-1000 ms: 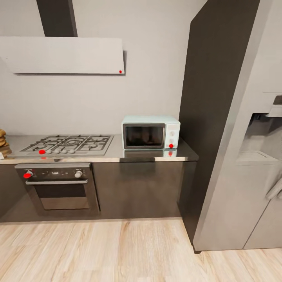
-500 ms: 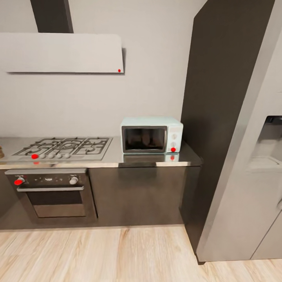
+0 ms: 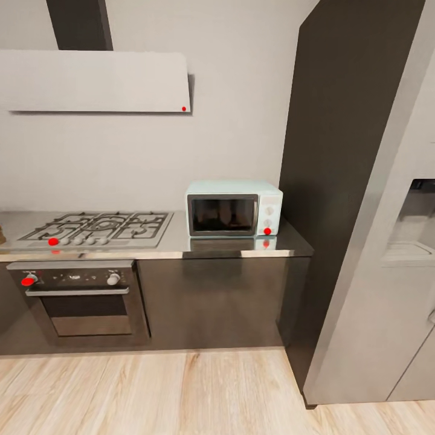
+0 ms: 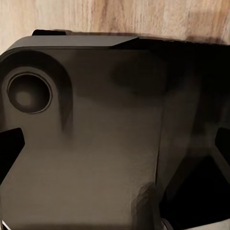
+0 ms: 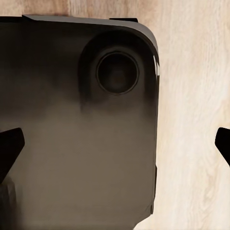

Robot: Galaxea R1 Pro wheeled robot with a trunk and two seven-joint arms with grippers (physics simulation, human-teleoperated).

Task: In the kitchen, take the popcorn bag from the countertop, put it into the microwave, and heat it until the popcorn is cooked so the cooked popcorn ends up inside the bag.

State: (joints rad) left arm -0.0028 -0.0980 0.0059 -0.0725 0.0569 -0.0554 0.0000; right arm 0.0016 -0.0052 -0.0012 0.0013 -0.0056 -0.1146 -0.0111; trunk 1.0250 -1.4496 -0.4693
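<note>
The pale mint-blue microwave (image 3: 232, 208) stands at the right end of the glossy grey countertop (image 3: 181, 243), its dark glass door shut and its white knob panel on the right. The popcorn bag is out of view. In the left wrist view my left gripper (image 4: 115, 158) hangs over a dark part of my own body, its dark fingertips (image 4: 8, 153) at the picture's edges, wide apart with nothing between them. In the right wrist view my right gripper (image 5: 115, 148) is the same, its fingertips (image 5: 8, 148) far apart above dark body and wooden floor.
A steel gas hob (image 3: 96, 226) sits left of the microwave, over a built-in oven (image 3: 78, 296) and under a flat white hood (image 3: 93, 81). A tall dark cabinet (image 3: 338, 151) and a grey fridge (image 3: 393, 284) stand to the right. Wooden floor (image 3: 181, 393) lies before the cabinets.
The whole head view shifted a little during the first half second, so the camera moved; since then it holds still. Nothing on the countertop has moved.
</note>
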